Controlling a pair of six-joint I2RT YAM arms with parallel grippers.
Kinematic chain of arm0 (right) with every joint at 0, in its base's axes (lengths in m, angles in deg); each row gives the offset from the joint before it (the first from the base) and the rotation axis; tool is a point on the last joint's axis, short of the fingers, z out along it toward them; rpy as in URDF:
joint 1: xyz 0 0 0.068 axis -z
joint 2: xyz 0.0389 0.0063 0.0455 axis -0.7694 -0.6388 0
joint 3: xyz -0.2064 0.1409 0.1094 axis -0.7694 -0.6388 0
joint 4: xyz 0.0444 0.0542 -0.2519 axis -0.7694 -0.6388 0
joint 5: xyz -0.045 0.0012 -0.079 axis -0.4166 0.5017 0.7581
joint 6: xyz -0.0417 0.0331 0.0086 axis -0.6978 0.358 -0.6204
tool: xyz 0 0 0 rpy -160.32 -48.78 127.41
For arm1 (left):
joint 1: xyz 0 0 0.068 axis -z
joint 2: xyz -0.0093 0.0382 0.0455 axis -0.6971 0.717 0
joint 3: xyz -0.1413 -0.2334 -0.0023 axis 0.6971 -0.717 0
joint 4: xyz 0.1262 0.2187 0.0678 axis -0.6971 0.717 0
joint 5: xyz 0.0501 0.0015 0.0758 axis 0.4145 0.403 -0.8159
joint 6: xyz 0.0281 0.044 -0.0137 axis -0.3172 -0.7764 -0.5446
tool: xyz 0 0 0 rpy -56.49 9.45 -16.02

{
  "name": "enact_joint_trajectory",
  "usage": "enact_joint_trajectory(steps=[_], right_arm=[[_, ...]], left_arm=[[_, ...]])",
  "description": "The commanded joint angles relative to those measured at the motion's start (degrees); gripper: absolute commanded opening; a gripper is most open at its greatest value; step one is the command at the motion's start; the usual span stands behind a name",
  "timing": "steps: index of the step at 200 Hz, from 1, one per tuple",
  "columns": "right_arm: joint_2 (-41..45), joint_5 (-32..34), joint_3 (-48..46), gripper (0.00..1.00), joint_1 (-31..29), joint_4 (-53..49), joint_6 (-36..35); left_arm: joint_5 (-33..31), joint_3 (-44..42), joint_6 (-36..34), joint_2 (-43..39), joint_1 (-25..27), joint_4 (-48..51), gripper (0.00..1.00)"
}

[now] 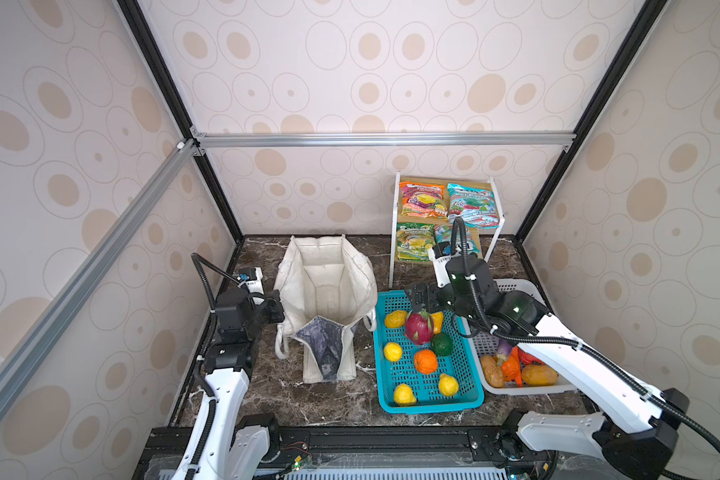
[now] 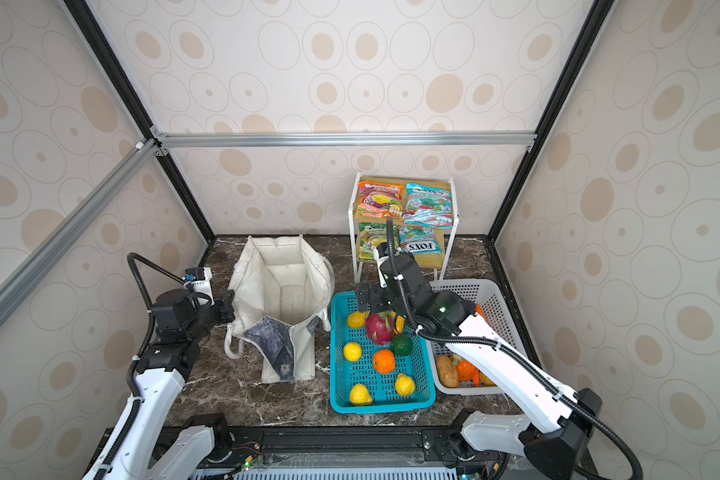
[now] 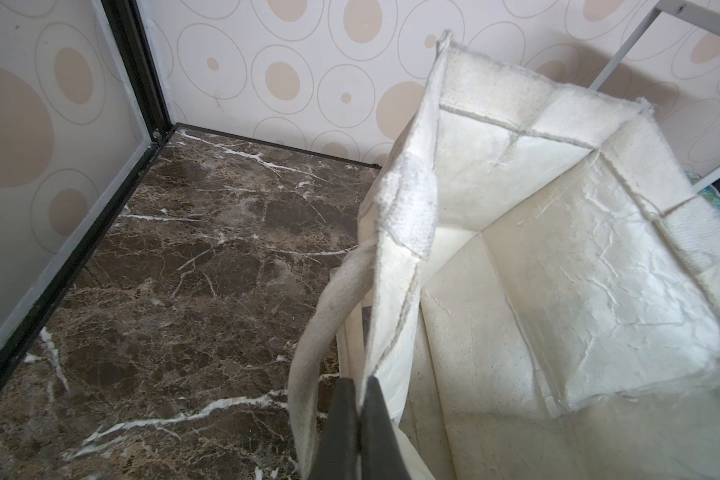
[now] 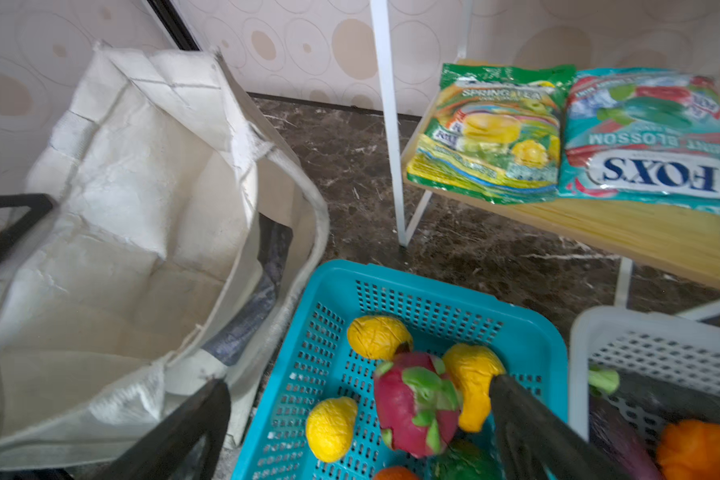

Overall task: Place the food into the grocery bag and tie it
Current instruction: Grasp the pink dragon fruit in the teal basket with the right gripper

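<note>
Though the left wrist view cuts my left gripper [image 3: 360, 380] off at the frame edge, I can see its two dark fingers [image 3: 341, 419] pressed together on the side rim of the grocery bag [image 3: 558, 270], with a white rope handle [image 3: 329, 307] looping just beside them. In both top views that bag stands open-mouthed on the marble table [image 1: 275, 399], between my left arm and the teal basket [image 1: 431, 406], and its grey-blue print shows only on the folded-down front panel. My right gripper [image 1: 422, 305] hangs over the far end of the teal basket with its jaws spread wide. In the right wrist view the pink dragon fruit [image 4: 416, 403] sits between the fingers, close to one of them, and I cannot tell whether it touches. That fruit leans on yellow fruits [image 4: 377, 336], partly covering them. The orange [image 1: 425, 361] and the dark green fruit [image 1: 441, 344] lie in the same basket, plain to see. My right arm hides much of the white basket [image 1: 528, 390]: the purple eggplant [image 1: 504, 348] shows only as a sliver, and the brown potato [image 1: 491, 371] lies at the front. On the shelf [image 1: 394, 232] behind, the orange packet [image 1: 422, 199] and teal packet [image 1: 472, 205] lie in full view, while the lower two are partly behind my wrist.
</note>
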Motion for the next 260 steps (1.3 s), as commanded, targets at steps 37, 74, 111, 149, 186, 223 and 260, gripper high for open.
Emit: enact_joint_trajectory(steps=[37,74,111,149,186,223,260], right_arm=[[6.29,0.48,-20.61,1.0,2.6,13.89,-1.58],[3.29,3.61,-25.37,1.0,3.21,24.26,-4.0],[-1.96,1.46,-27.22,0.94,3.94,31.74,-3.9],[-6.51,2.15,-28.55,0.84,4.74,38.86,-4.28],[-8.49,1.73,-29.08,0.72,4.74,39.26,-3.45],[-7.49,2.56,-31.09,0.5,4.6,39.29,-2.49],[-6.66,0.52,-31.33,0.26,4.53,38.9,-2.2]], left_arm=[[-0.45,0.08,0.5,-1.17,-0.31,-1.29,0.0],[0.39,-0.24,0.9,-1.14,-0.27,-1.37,0.0],[0.21,-0.41,0.77,-1.52,-0.27,-1.38,0.0],[0.55,-0.38,0.82,-1.45,-0.27,-1.62,0.0],[0.21,-0.41,0.77,-1.5,-0.31,-1.6,0.0],[0.48,-0.54,0.85,-1.56,-0.31,-1.7,0.0],[0.41,-0.54,0.88,-1.75,-0.34,-1.59,0.0]])
